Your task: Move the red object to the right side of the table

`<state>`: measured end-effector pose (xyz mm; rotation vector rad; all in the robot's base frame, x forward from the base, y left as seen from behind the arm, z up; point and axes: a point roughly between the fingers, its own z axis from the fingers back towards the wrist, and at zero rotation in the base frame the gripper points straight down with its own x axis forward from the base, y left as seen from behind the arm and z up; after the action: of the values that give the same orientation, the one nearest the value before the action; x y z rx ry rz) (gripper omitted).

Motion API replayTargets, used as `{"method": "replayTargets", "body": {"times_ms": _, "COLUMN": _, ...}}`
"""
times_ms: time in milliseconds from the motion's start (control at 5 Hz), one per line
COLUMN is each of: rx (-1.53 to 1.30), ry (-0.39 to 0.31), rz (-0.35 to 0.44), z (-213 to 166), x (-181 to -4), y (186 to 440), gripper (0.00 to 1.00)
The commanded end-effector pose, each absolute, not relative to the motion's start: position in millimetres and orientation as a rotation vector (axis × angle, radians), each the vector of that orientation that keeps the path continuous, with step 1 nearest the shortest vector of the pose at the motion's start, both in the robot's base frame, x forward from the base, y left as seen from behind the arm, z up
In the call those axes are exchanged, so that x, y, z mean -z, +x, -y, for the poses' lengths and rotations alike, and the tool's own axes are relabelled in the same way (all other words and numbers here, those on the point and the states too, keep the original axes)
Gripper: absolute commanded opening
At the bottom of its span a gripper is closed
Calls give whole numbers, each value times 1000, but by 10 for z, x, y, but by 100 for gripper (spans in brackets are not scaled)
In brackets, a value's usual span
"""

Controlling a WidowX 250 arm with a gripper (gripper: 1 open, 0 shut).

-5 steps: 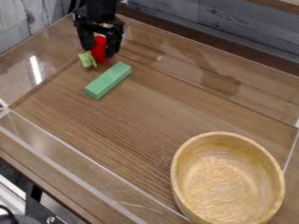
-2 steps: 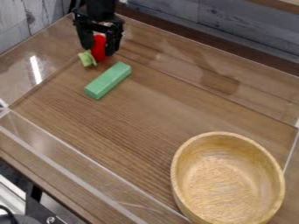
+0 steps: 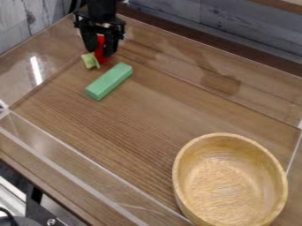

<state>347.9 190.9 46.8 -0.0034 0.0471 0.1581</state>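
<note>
The red object [image 3: 102, 44] sits at the far left of the table [image 3: 177, 101], standing between the black fingers of my gripper [image 3: 102, 55]. The gripper points straight down over it, low to the wood. Its jaws stand close on either side of the red object. At this size I cannot make out whether they touch it. The gripper body hides the top of the red object.
A small yellow-green piece [image 3: 87, 60] lies just left of the gripper. A green rectangular block [image 3: 108, 81] lies on the wood in front of it. A large wooden bowl [image 3: 179, 177] fills the near right corner. Low clear acrylic walls [image 3: 24, 66] edge the tabletop.
The jaws have drawn closer together around the red object. The hand has stayed in place, and the block and bowl have not moved.
</note>
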Motion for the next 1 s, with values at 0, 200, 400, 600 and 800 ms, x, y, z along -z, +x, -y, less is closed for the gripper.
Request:
{"method": "replayTargets", "body": {"times_ms": 0, "rx": -167, "ry": 26, "rz": 18, "z": -1976, "x": -697, "y": 3549, "gripper": 0}}
{"method": "replayTargets", "body": {"times_ms": 200, "rx": -170, "ry": 16, "rz": 43, "z": -1947, "x": -854, "y": 3554, "gripper": 0}}
{"method": "replayTargets", "body": {"times_ms": 400, "rx": -171, "ry": 1, "rz": 65, "z": -1913, "x": -1023, "y": 3559, "gripper": 0}}
{"method": "replayTargets", "body": {"times_ms": 600, "rx": -164, "ry": -19, "rz": 93, "z": -1857, "x": -1224, "y": 3563, "gripper": 0}}
{"method": "replayTargets", "body": {"times_ms": 800, "rx": -130, "ry": -52, "rz": 121, "z": -1660, "x": -1477, "y": 3592, "gripper": 0}}
